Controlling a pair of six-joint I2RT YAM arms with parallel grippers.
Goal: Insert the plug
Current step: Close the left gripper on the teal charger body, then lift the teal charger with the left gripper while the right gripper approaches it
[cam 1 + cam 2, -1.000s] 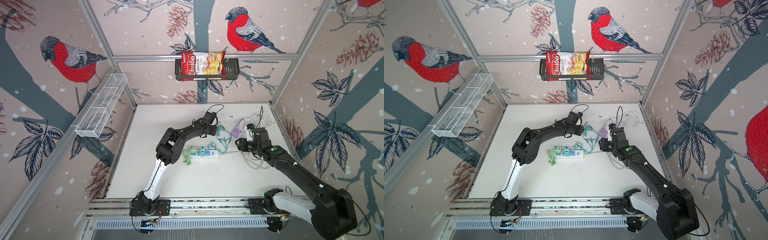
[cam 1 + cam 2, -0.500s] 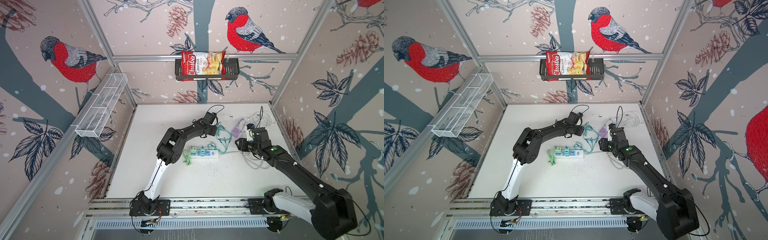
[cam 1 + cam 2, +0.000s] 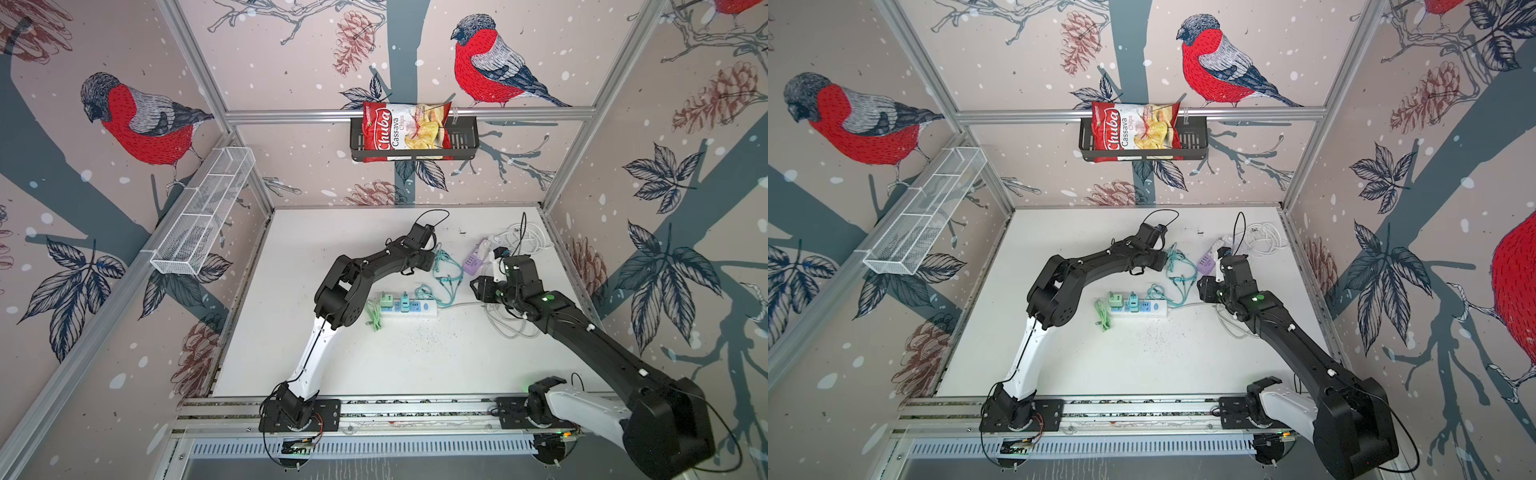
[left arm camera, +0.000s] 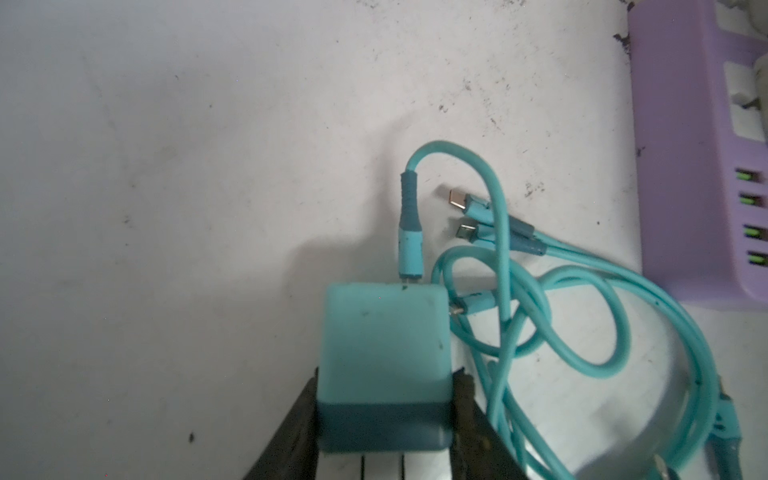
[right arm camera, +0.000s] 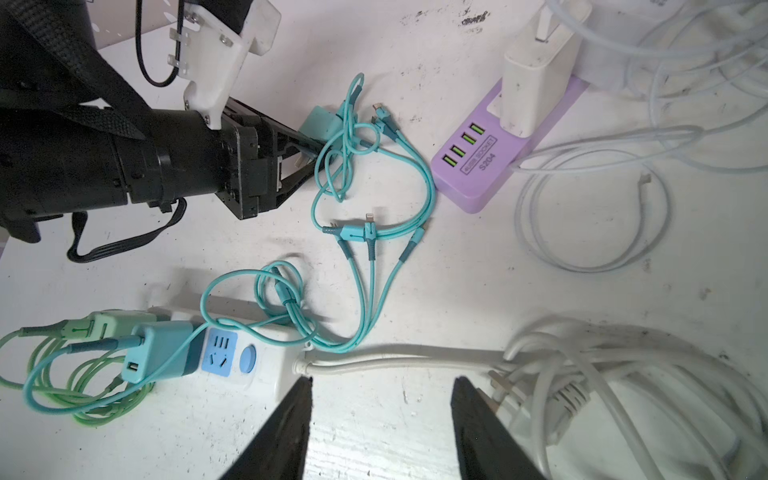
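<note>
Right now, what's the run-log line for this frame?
left jaws: shut on charger | right jaws: open, empty, beside white strip | charger: not yet in a socket

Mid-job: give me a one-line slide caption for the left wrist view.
Left hand grips the teal charger, its teal cable coiled on the white table beside the purple power strip.

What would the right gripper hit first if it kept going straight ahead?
Probably the grey cord leaving the white power strip, which lies just beyond the open right gripper. Depth is hard to judge here.
</note>
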